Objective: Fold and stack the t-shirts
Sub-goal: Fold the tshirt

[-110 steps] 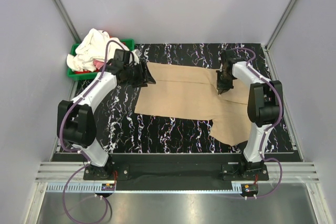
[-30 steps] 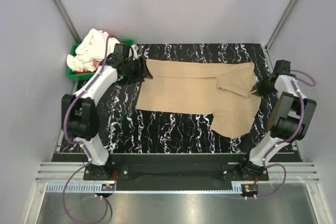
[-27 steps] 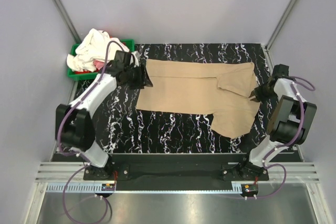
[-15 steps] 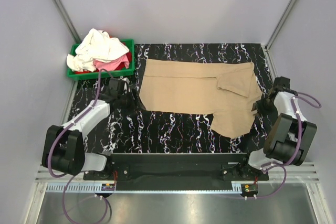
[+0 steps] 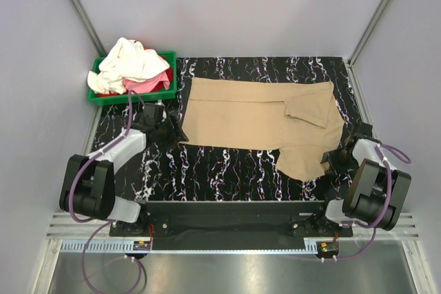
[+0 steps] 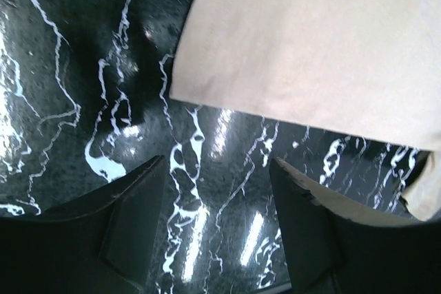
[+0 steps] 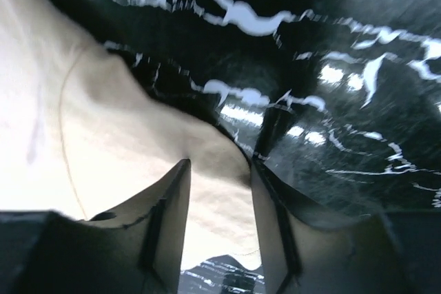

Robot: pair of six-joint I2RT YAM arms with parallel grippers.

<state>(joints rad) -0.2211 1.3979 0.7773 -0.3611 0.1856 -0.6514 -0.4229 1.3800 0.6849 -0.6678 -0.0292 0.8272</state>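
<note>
A tan cotton t-shirt (image 5: 248, 115) lies spread flat across the middle of the black, white-veined marble-look table (image 5: 220, 170). Its long side runs left to right. One flap is folded in over the body near the right end, and another part reaches toward the near edge on the right.

The left gripper (image 6: 215, 170) hangs low over bare tabletop just short of the shirt's near-left corner. Its fingers (image 6: 134, 211) are spread wide with only the marbled surface between them, and the cloth edge lies just beyond the tips, untouched.

The right gripper (image 7: 219, 173) sits at the shirt's near-right edge. Its jaws stand part-way apart and a soft hump of the tan fabric lies in the gap. That view is blurred, and the pads do not appear pressed onto the cloth.

At the far-left corner, well apart from the shirt, a green plastic bin (image 5: 132, 96) holds a crumpled white garment (image 5: 131, 60) heaped over a pink one (image 5: 150, 85)
</note>
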